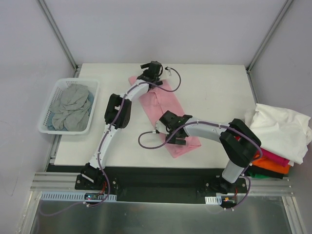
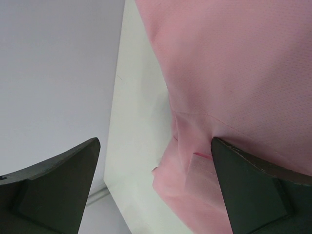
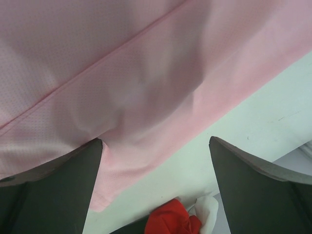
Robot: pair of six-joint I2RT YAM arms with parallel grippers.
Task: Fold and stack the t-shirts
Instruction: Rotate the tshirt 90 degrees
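open table (image 1: 214, 102) between pink shirt (image 1: 157, 104) and shirt pile (image 1: 280, 129) at right; basket (image 1: 46, 111) bounds the left edge.

Pink t-shirt (image 1: 158, 103), long diagonal strip, centre; grey t-shirt (image 1: 72, 108) crumpled, left; coloured t-shirts (image 1: 280, 130) heaped, right

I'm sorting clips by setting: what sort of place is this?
Likely a lab test cell: a white table walled by plain panels on metal posts, with t-shirts staged in a plastic basket and a side pile.

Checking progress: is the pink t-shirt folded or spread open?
Partly folded: the pink t-shirt lies as a long narrow strip on the table, no sleeves sticking out, not folded short.
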